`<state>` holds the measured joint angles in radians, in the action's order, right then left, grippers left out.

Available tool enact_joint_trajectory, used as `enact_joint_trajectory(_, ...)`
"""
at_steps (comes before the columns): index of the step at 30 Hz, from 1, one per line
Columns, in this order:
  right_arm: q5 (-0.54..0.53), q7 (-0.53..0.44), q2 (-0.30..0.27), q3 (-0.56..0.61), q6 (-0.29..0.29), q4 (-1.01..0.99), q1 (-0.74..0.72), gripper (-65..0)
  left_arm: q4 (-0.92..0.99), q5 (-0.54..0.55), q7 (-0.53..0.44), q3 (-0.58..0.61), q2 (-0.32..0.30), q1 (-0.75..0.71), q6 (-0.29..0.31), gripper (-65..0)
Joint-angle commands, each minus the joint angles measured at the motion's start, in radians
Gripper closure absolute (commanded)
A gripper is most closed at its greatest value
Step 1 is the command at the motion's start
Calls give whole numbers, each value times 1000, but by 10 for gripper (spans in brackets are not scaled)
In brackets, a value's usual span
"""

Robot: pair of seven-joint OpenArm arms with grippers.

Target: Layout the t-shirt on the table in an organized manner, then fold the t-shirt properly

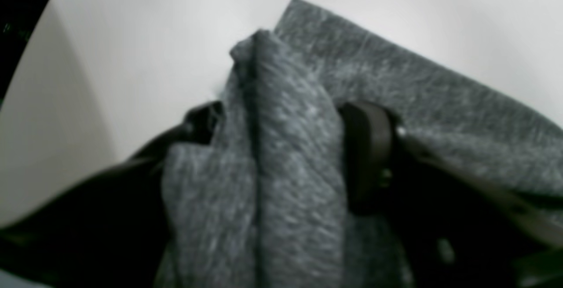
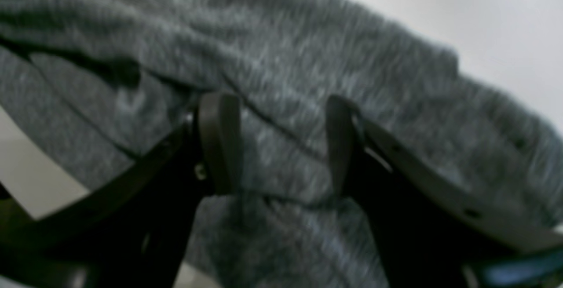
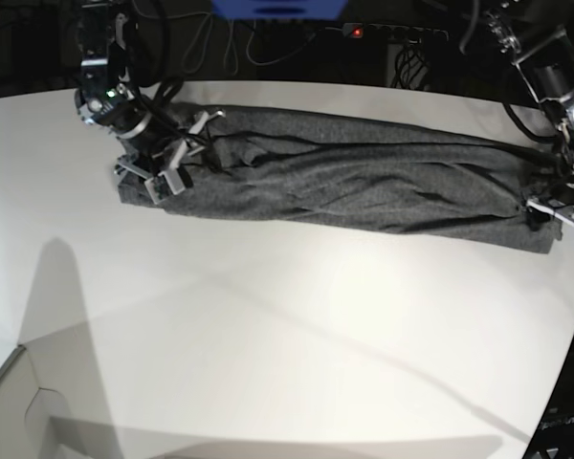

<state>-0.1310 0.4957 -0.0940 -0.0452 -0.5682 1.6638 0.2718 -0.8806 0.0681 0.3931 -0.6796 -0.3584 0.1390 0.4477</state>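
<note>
T-shirt (image 3: 364,186) stretched in a long band across the far side of the table (image 3: 287,335)
Left gripper (image 1: 281,147) is closing on bunched grey cloth at one end, right gripper is part open over the cloth at the other

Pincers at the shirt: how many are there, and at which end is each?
2. The right pincer is at the shirt's end on the base view's left, its jaws part open above the cloth. The left pincer is at the opposite end, with a fold between its jaws.

One high view, two close wrist views.
The base camera overlooks the whole surface (image 3: 268,316); each wrist camera peers past its jaws at the t-shirt (image 3: 364,186) ends.
</note>
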Motion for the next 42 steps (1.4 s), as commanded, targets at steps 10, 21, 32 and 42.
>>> enact_joint_trajectory(10,-11,-21,-5,-2,-11,17,-7,-314,18,-61,119,7,25,-39,6,-2)
enact_joint_trajectory(21,-11,-21,-6,-2,-11,16,-9,-314,-233,-55,238,-39,38,-40,4,-3)
enact_joint_trajectory(32,-11,-22,-6,-2,-11,19,-9,-315,-694,-61,410,-71,184,-109,-3,-2)
enact_joint_trajectory(42,-11,-25,-6,-2,-13,91,-4,-317,-978,-64,476,21,318,-218,-8,-2)
